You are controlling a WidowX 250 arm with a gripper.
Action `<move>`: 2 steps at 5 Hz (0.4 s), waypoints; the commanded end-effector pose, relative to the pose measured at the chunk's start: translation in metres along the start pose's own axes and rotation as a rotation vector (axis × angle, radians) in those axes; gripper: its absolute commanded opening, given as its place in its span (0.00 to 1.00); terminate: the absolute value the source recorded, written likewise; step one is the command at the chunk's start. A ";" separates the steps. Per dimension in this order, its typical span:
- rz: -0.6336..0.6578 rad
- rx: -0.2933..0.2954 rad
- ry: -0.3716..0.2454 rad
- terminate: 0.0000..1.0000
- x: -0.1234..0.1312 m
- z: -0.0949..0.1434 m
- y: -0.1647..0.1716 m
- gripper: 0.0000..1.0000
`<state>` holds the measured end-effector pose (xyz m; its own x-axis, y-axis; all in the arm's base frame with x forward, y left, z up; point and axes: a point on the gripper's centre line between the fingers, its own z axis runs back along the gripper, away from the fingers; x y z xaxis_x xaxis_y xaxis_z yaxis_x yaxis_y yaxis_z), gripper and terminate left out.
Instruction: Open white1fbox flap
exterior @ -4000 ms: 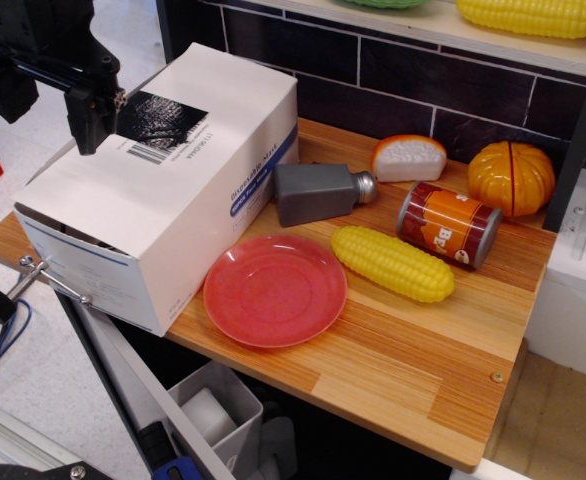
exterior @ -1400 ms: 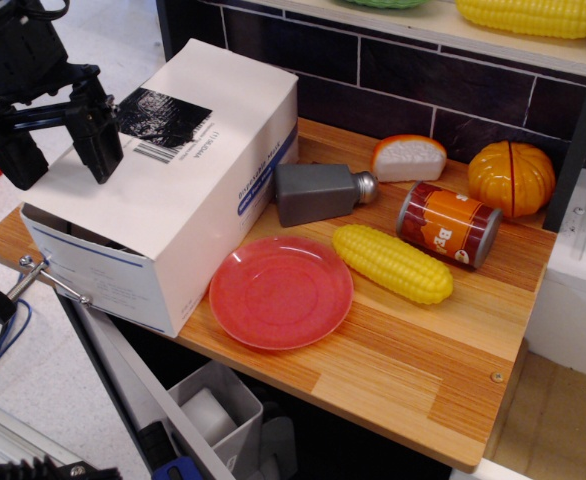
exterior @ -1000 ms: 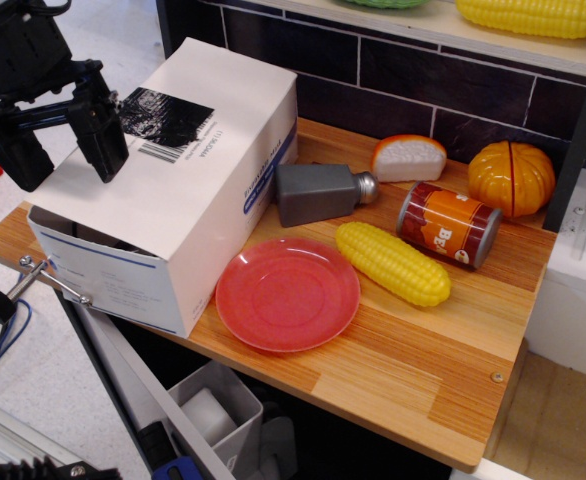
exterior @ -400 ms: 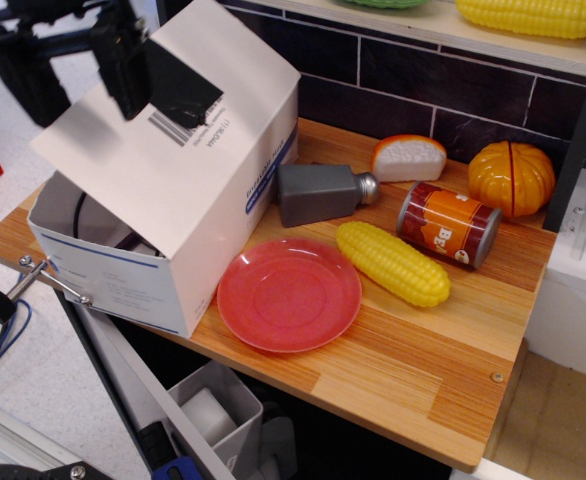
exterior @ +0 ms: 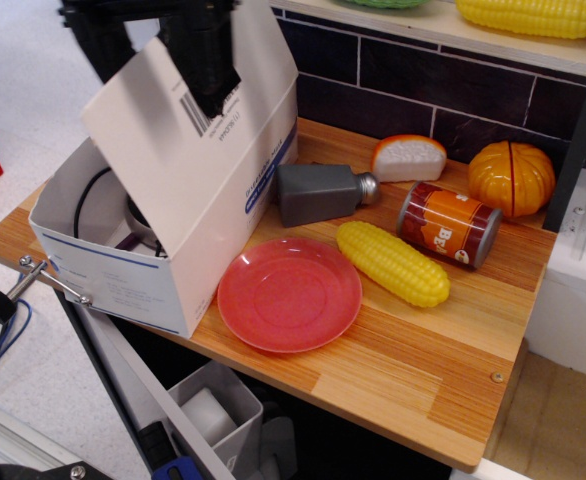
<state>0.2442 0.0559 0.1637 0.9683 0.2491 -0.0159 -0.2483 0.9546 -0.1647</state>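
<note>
The white1fbox (exterior: 123, 285) stands at the left end of the wooden table (exterior: 413, 350), with blue lettering on its long side. Its flap (exterior: 168, 165) is lifted and tilts steeply up toward the left, with the barcode label (exterior: 195, 112) showing. The box's inside (exterior: 113, 215) is exposed and holds a dark cable and some objects. My black gripper (exterior: 155, 42) is at the flap's raised top edge, open, with one finger (exterior: 209, 60) in front of the flap over the black patch and the other behind its left corner.
A red plate (exterior: 289, 294) lies against the box's right side. A grey shaker (exterior: 318, 192), yellow corn (exterior: 393, 263), a can (exterior: 448, 224), an orange-white wedge (exterior: 408, 157) and a pumpkin (exterior: 511, 178) lie to the right. A metal clamp (exterior: 43, 275) sticks out at the front left.
The flap has swung from flat to steeply raised, exposing the box's inside. My gripper rose and moved right with the flap's edge. The box and plate shifted slightly right.
</note>
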 end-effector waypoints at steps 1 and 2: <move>-0.026 0.092 -0.116 0.00 -0.013 -0.008 -0.051 1.00; -0.088 0.151 -0.150 0.00 -0.016 -0.028 -0.072 1.00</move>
<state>0.2444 -0.0271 0.1406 0.9778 0.1628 0.1320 -0.1676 0.9855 0.0264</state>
